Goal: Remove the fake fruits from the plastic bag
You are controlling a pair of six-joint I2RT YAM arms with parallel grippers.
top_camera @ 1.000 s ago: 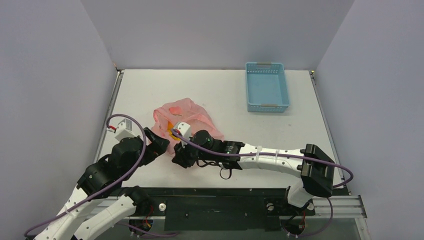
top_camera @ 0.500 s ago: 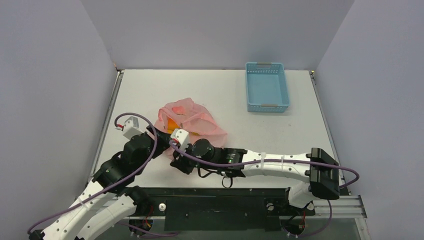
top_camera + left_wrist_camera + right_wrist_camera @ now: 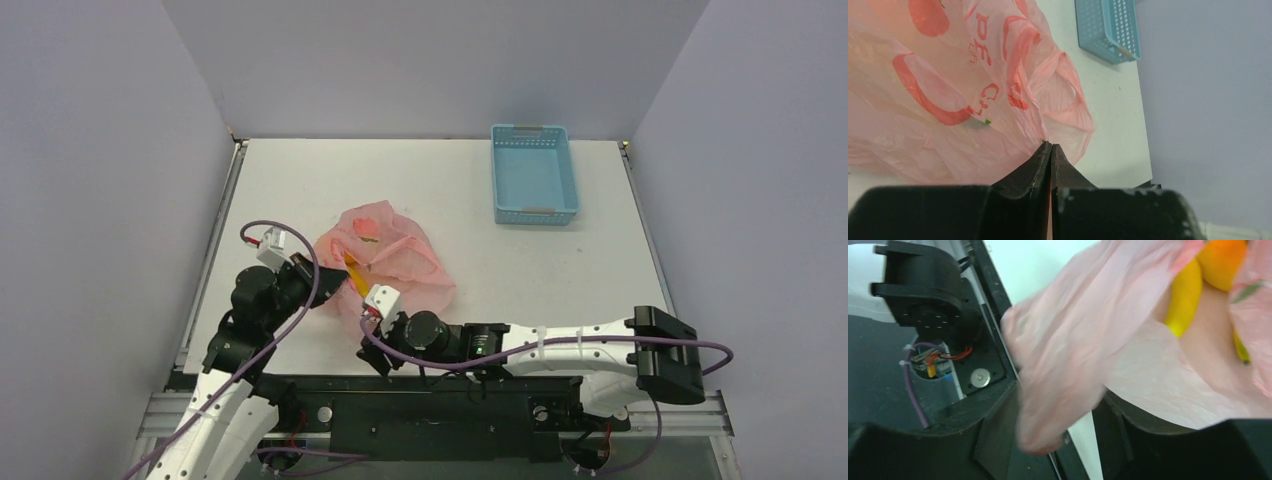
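Note:
The pink plastic bag (image 3: pixel 392 252) lies crumpled on the table's left half. My left gripper (image 3: pixel 330 284) is at its near-left edge. In the left wrist view that gripper (image 3: pixel 1049 146) is shut, with a thin pink strip of the plastic bag (image 3: pixel 948 100) pinched between the jaws. My right gripper (image 3: pixel 370 335) sits at the bag's near side by the table's front edge. In its wrist view the right gripper (image 3: pixel 1055 440) stands open, and a blurred loose fold of the bag (image 3: pixel 1073 355) hangs between the fingers. Inside the bag's mouth show a yellow banana (image 3: pixel 1184 296) and an orange-yellow fruit (image 3: pixel 1222 260). A banana tip (image 3: pixel 353 270) shows from above.
A light-blue slotted basket (image 3: pixel 534 175) stands at the back right, also visible in the left wrist view (image 3: pixel 1105 25). The table's front rail and the left arm's black base (image 3: pixel 923 295) lie just beside the right gripper.
The left gripper advanced to the bag's edge and shut on it. The right arm drew back toward the front edge and its jaws opened, loosening the bag fold.

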